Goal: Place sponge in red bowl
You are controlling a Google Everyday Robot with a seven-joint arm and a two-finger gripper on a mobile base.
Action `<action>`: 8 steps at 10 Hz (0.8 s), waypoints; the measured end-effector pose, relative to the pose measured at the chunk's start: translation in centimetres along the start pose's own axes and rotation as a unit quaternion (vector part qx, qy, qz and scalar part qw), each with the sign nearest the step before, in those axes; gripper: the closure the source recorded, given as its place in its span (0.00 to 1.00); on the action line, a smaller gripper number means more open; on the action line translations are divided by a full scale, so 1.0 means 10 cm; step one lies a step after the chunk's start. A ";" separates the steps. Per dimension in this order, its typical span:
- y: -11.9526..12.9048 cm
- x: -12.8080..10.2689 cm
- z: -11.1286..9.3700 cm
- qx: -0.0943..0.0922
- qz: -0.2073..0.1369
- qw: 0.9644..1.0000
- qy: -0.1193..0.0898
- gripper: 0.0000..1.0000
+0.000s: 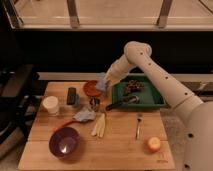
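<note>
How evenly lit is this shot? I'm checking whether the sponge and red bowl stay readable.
Camera view: the wooden table is warmly, evenly lit; the background behind is near black. Soft blur throughout. The gripper with the sponge hangs at the red bowl, their edges merging.

Gripper with sponge over right edge of bowl; tray right of it; cup far left; fork and orange front right.

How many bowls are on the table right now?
2. The red bowl sits at the table's back edge, with the gripper holding the sponge beside its right rim. The purple bowl sits at the front left. None looks hidden.
</note>
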 end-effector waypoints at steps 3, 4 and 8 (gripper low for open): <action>-0.12 0.18 0.42 0.009 -0.012 1.000 -0.012 0.59; -0.12 0.23 0.52 0.013 -0.014 1.000 -0.017 0.49; -0.18 0.31 0.86 0.023 -0.026 0.999 -0.034 0.20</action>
